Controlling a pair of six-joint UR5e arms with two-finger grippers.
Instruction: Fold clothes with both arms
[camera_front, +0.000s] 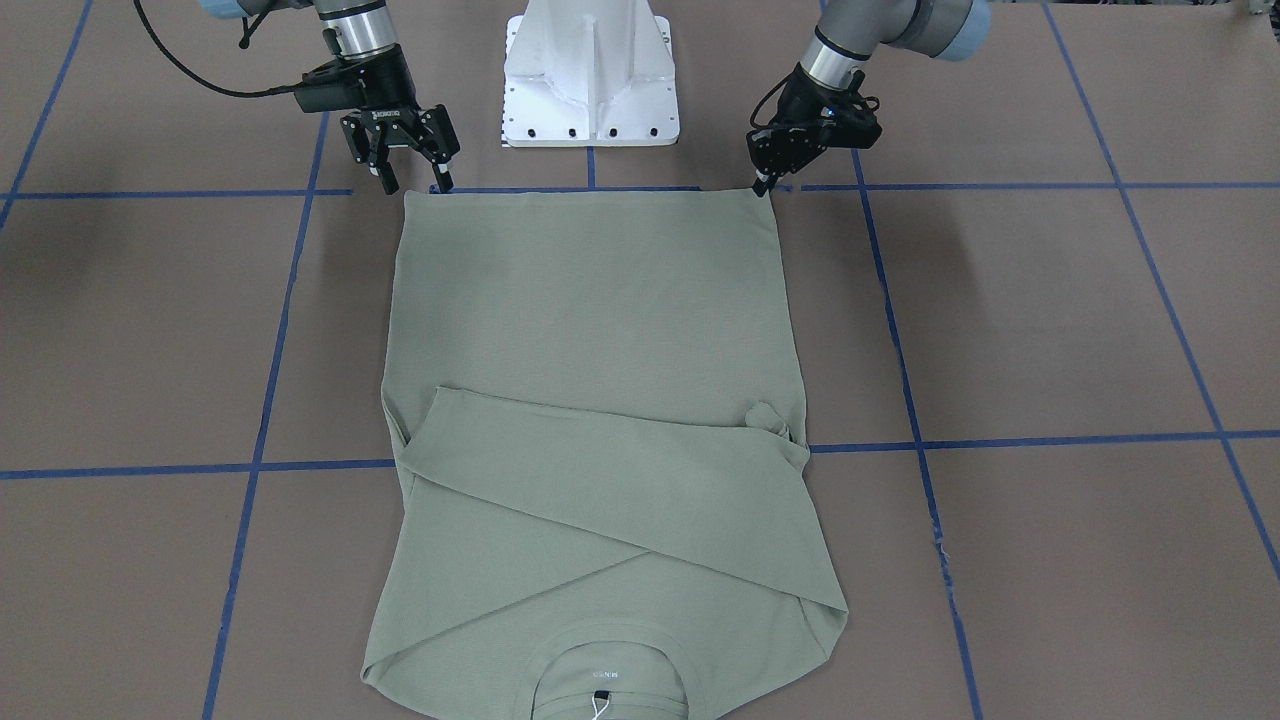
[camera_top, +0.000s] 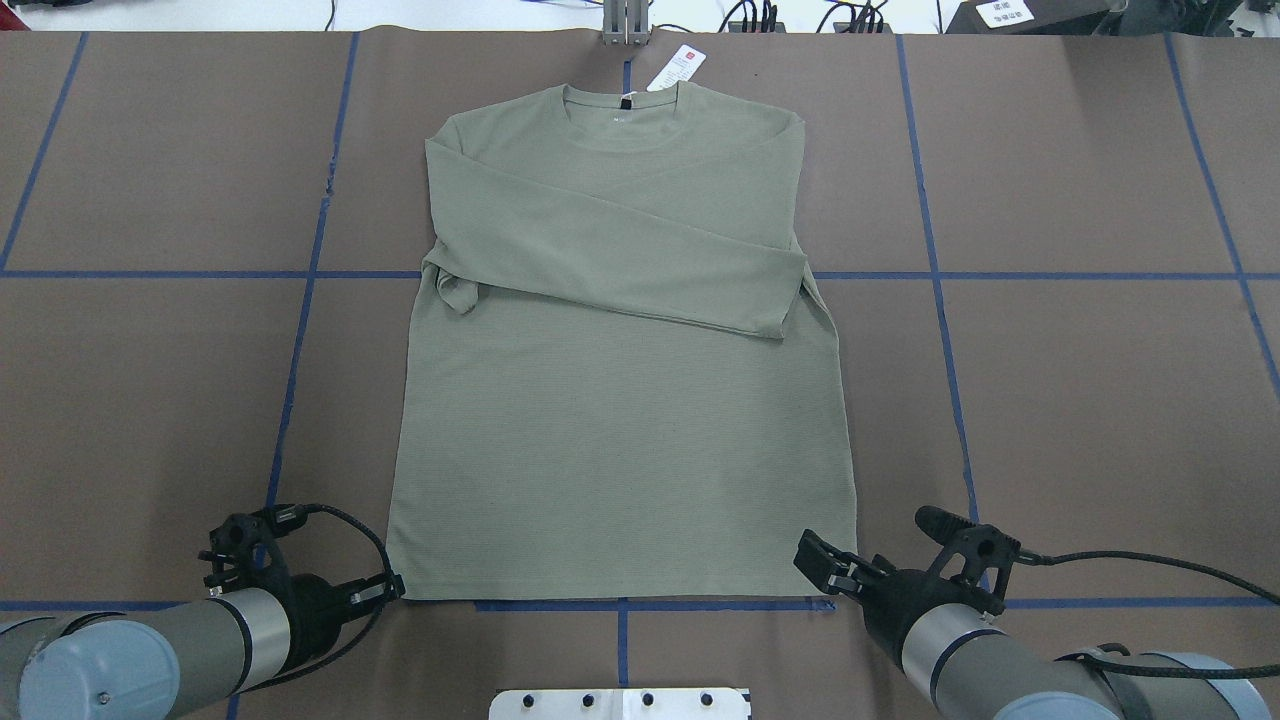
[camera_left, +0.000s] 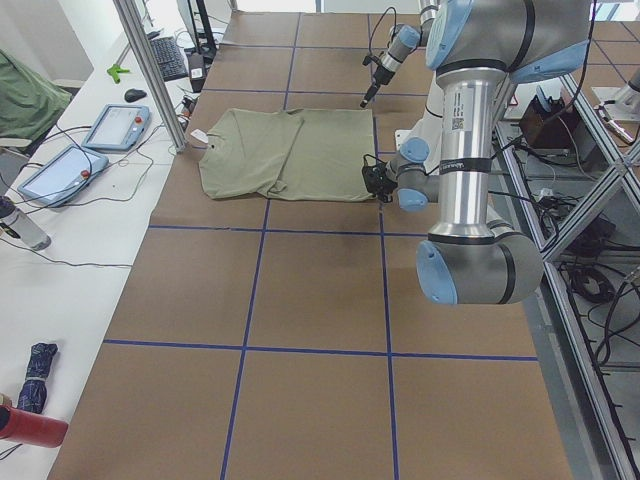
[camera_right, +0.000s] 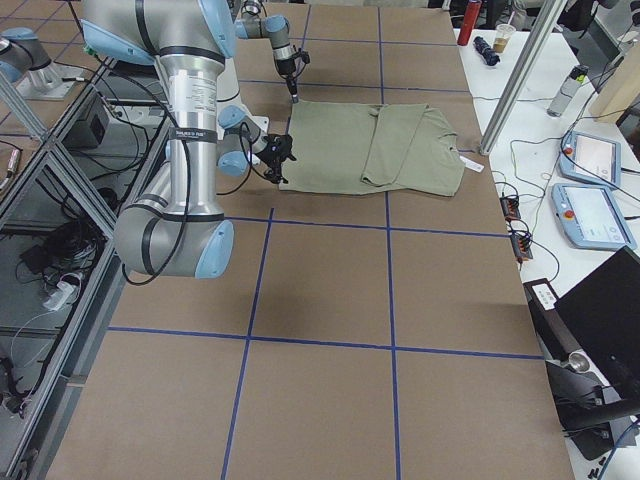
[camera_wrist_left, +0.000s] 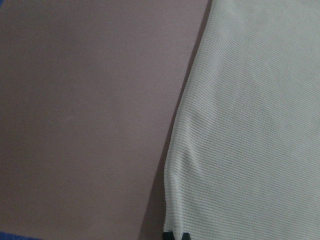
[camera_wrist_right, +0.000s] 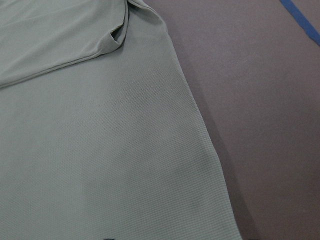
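Pinches one hem corner of the shirt (camera_front: 600, 300) with left hand (camera_front: 765, 183); holds right hand (camera_front: 416, 186) open, empty, beside the other.

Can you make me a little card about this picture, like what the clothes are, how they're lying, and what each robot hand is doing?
Clothes: one green long-sleeved shirt, flat on the brown table
Sleeves: both folded across the chest
Tag: white hang tag at the collar
Left gripper: fingers together at one hem corner
Right gripper: open at the other hem corner
Folding left: body not yet folded
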